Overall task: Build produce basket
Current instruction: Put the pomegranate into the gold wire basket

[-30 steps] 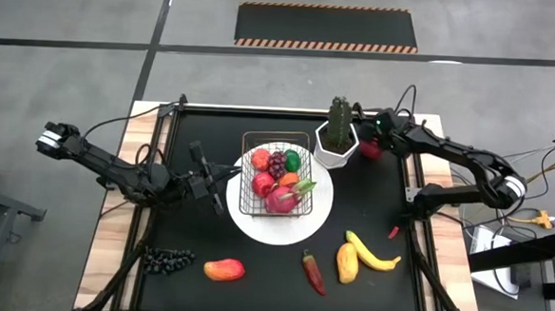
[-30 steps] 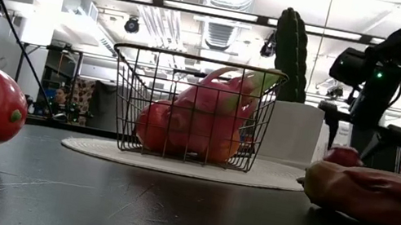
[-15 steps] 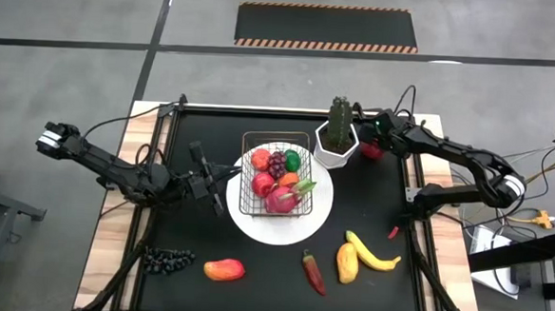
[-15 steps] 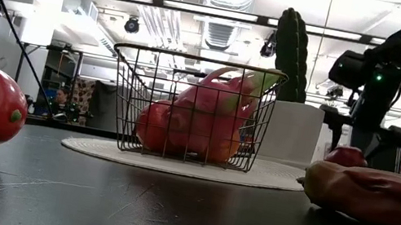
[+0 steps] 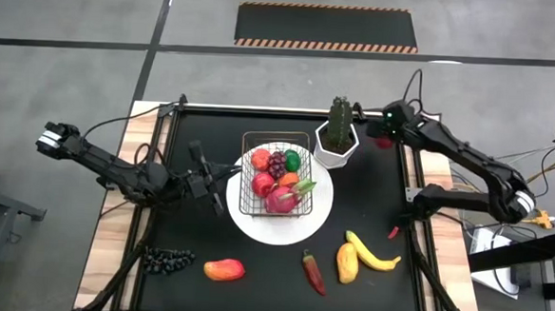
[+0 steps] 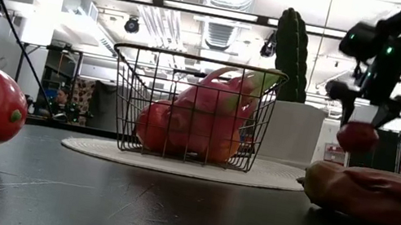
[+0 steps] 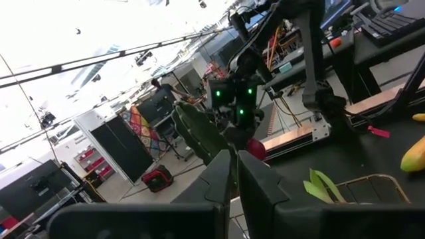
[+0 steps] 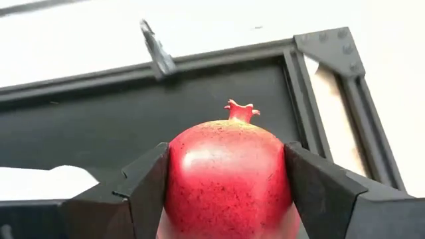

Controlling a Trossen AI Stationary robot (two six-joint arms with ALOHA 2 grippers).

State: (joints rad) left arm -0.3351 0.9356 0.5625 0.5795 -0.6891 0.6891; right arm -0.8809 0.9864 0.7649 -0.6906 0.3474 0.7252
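Lifted off the table, the right end effector (image 6: 364,116) clenches a red pomegranate (image 8: 228,174) (barely visible from above).

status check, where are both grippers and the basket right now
Right gripper shut on red pomegranate, lifted beside the cactus pot. Left gripper shut, idle left of basket. Cactus stands between pomegranate and basket.
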